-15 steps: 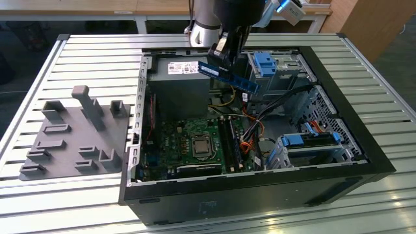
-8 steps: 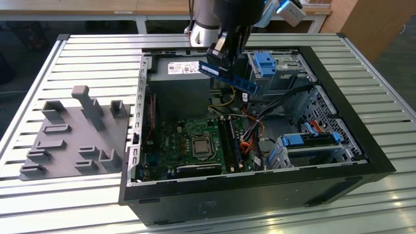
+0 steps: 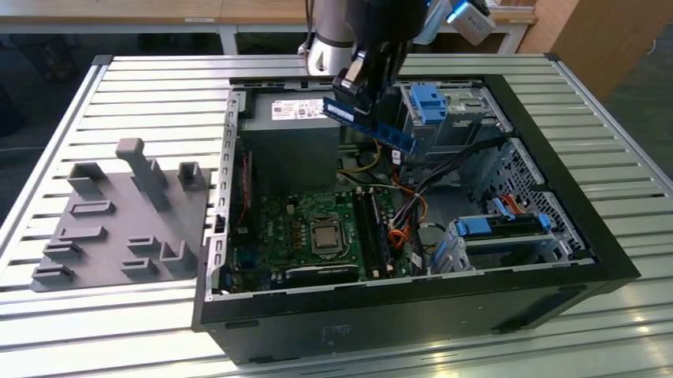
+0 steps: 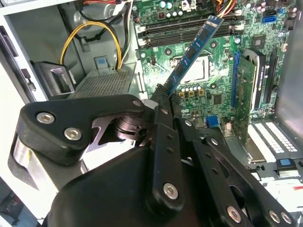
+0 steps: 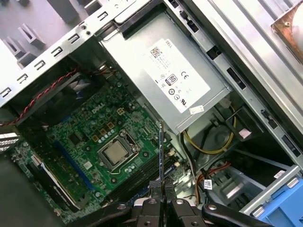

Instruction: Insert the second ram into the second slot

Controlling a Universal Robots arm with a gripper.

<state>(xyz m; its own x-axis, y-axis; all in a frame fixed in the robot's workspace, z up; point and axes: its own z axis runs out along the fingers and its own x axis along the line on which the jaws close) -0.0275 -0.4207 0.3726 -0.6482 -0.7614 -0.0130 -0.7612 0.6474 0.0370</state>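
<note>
The gripper is clenched on the ram, pinching it near the middle; the ram slants down toward the exterior view's right. The ram hangs in the air over the far part of the open case, between the power supply on the exterior view's left and a blue bracket on the right; it touches nothing but the fingers. In the second wrist view the ram reaches out from the gripper with its chips showing, above the board and clear of it; in the first wrist view the ram shows edge-on as a thin line rising from the gripper, with the power supply beyond it.

The board lies flat in the near part of the case; its socket sits near the middle, and the slots run near-to-far just to the exterior view's right of it, well below the ram; whether any slot is filled I cannot tell. The case rests on a slatted table; a grey fixture lies on the table at the exterior view's left, just beside the case.
</note>
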